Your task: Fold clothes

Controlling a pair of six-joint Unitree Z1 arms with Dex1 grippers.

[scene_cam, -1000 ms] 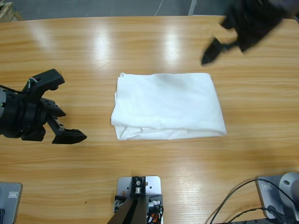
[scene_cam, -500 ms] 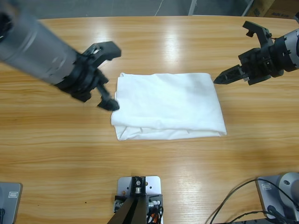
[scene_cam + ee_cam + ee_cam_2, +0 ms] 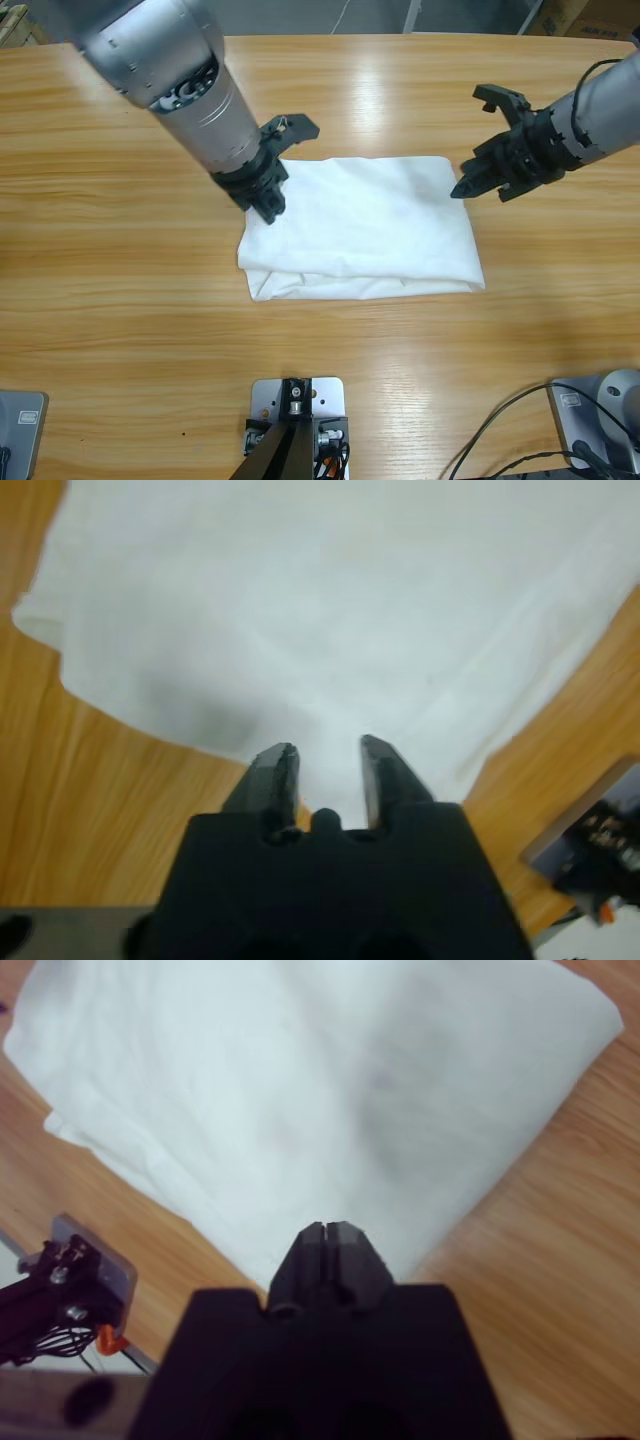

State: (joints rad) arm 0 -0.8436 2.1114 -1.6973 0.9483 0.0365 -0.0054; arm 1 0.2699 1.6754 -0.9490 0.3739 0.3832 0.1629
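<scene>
Lying folded into a rough rectangle in the middle of the wooden surface, the white T-shirt shows soft creases and a doubled, rumpled hem along its near edge; no lettering or label shows. At the shirt's far left corner the left gripper hangs over the cloth, jaws a little apart with nothing between them. Just off the shirt's far right corner sits the right gripper: jaws pressed together in its wrist view and in the high view.
</scene>
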